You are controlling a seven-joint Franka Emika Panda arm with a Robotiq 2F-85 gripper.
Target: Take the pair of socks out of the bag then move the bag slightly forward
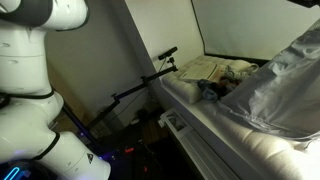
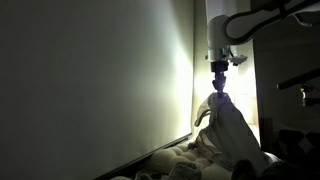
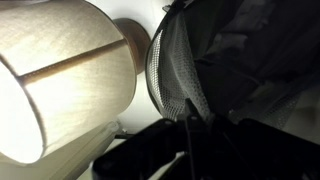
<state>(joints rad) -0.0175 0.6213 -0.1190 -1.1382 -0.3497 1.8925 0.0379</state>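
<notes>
here, my gripper (image 2: 218,82) pinches the bag (image 2: 228,130) by its top, jaws pressed together — it hangs straight down below me, long axis upright.

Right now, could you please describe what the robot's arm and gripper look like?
The arm is made of bulky, rounded white segments with black bands at the joints, and blue light glows near its base. In an exterior view the gripper shows a pale body and dark fingers.
</notes>
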